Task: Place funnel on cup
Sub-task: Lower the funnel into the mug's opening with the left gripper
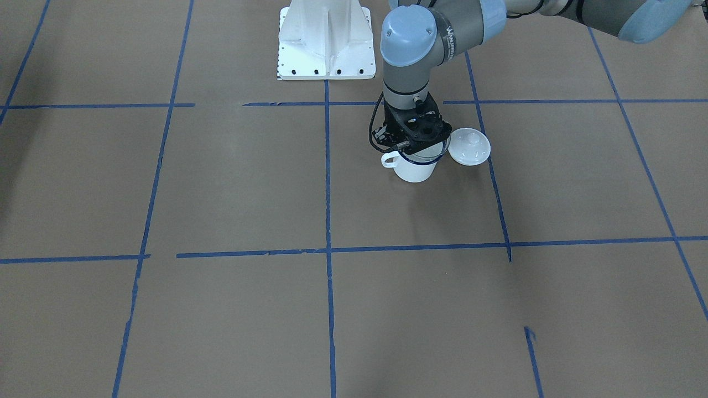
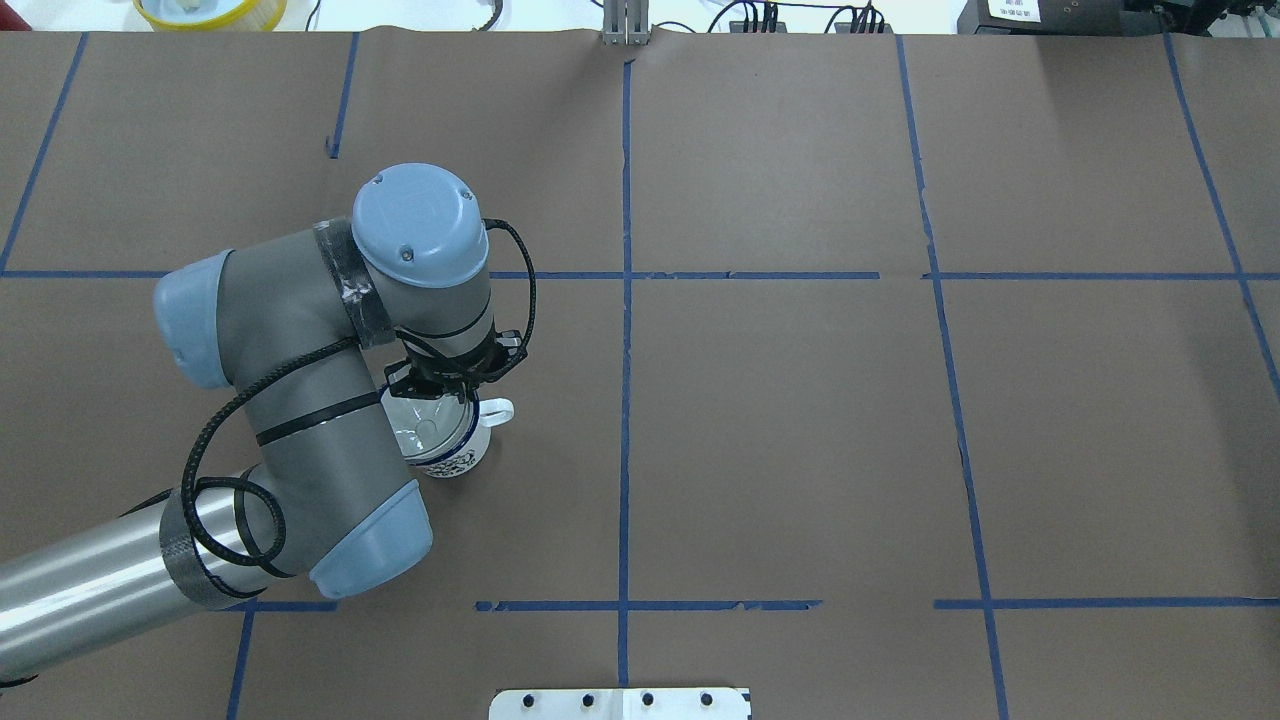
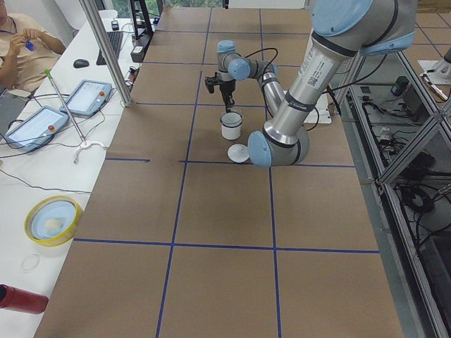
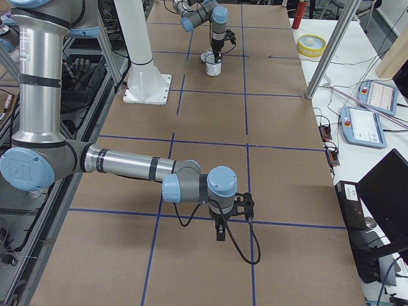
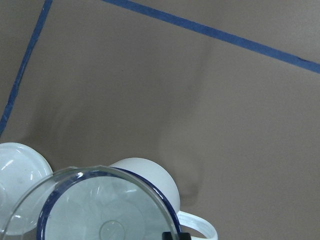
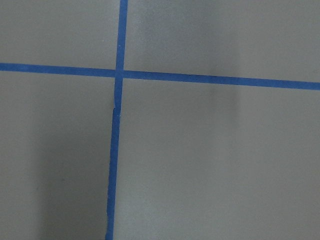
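Observation:
The cup, a white enamel mug (image 1: 414, 170) with a dark blue rim, stands on the brown table with its loop handle (image 2: 497, 411) sticking out sideways. The clear funnel (image 5: 100, 205) sits at the mug's mouth, its wide rim over the blue rim and shifted slightly to one side. My left gripper (image 1: 415, 145) points straight down onto it and looks shut on the funnel's rim; one black fingertip (image 5: 170, 235) shows at that rim. My right gripper (image 4: 220, 237) hangs over bare table far from the mug; I cannot tell whether it is open or shut.
A round white knobbed lid (image 1: 469, 146) lies on the table right beside the mug. The white robot base plate (image 1: 326, 44) stands behind it. Blue tape lines cross the table. A yellow-rimmed bowl (image 3: 53, 220) and operator gear are on the side bench.

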